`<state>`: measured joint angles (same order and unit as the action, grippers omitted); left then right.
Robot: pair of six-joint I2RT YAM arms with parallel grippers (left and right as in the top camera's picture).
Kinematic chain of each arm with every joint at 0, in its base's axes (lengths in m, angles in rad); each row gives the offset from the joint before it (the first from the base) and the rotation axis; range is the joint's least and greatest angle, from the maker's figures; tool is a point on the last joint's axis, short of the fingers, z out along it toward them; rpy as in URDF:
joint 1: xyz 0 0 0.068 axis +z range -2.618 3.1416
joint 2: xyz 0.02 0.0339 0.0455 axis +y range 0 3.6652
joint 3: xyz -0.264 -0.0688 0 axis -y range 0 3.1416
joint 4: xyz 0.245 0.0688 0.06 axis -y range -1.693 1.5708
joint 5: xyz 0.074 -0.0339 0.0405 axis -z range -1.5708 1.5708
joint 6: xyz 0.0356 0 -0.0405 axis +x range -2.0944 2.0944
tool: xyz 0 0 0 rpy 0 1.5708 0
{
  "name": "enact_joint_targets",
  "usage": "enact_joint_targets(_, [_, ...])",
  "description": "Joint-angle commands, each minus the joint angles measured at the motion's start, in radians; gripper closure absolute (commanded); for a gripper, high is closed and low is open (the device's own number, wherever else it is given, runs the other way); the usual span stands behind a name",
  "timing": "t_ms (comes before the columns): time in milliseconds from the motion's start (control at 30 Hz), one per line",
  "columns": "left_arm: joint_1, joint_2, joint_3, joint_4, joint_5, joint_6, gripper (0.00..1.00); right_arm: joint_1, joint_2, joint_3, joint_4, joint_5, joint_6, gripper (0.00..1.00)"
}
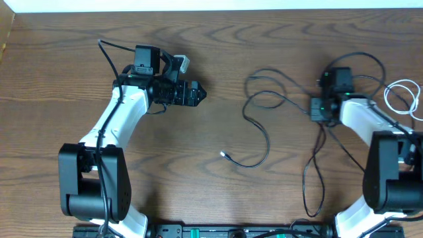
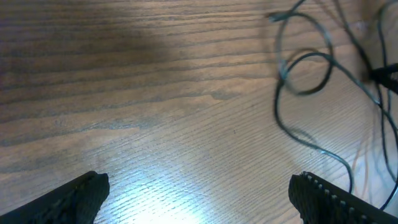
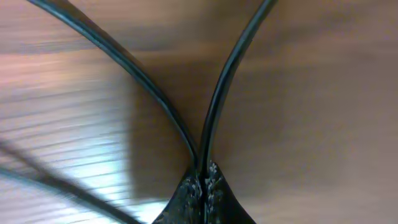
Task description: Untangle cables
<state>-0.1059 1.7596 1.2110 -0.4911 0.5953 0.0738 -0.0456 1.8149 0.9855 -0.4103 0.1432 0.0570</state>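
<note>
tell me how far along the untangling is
Done, apparently: the white cable lies by itself at the right edge of the table. In hand: the right claw is shut on the black cable, two strands running from its tips. Remaining: that cable's loops mid-table need straightening; the left claw hangs open over bare wood.
</note>
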Motion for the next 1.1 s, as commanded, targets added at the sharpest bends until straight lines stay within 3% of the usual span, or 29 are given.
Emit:
enact_joint_targets(0, [0.002, -0.020, -0.010, 0.000, -0.009, -0.009, 0.02, -0.078, 0.033, -0.029, -0.031, 0.088, 0.058, 0.99])
enact_joint_targets(233, [0.002, -0.020, -0.010, 0.000, -0.009, -0.009, 0.02, -0.171, 0.033, -0.031, -0.026, -0.183, 0.058, 0.99])
enact_joint_targets(500, [0.002, -0.020, -0.010, 0.000, -0.010, -0.009, 0.02, -0.143, 0.034, -0.033, -0.011, -0.544, 0.059, 0.96])
enact_joint_targets(1067, [0.002, -0.014, -0.011, 0.000, -0.010, -0.009, 0.02, 0.285, 0.038, -0.033, 0.198, -0.564, 0.130, 0.94])
